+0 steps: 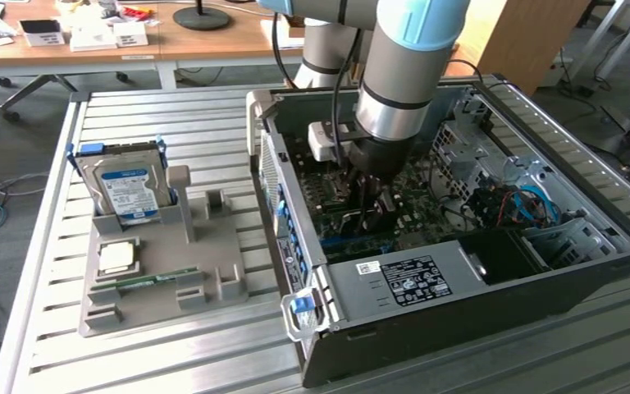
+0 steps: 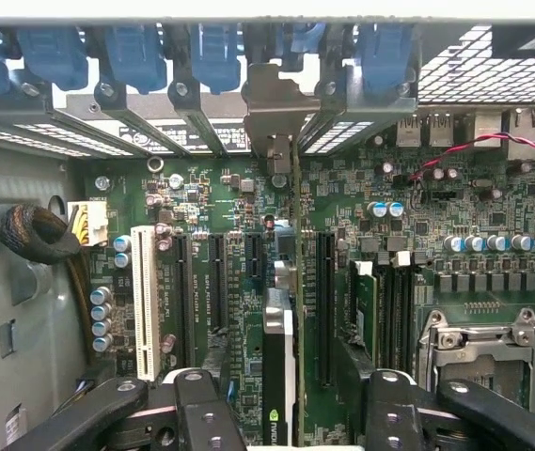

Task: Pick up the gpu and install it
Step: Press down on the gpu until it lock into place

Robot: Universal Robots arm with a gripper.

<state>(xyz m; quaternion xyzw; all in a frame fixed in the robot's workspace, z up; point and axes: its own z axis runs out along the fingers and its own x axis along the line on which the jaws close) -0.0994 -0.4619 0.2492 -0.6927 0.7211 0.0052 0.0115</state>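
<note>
Slatted metal table (image 1: 140, 345) under grey holder (image 1: 162, 283) and computer case (image 1: 458, 320)

The arm (image 1: 403, 74) is a silver-grey tube with light blue joint covers and a black cable alongside; the end effector (image 2: 286, 413) is black with round silver screws.

One computer case (image 1: 577, 271), one gpu (image 2: 279, 366) seated edge-on, one pincer (image 2: 291, 413), one hard drive (image 1: 127, 190), one grey holder (image 1: 162, 283), one processor chip (image 1: 117, 258), one white slot (image 2: 142, 301).
</note>
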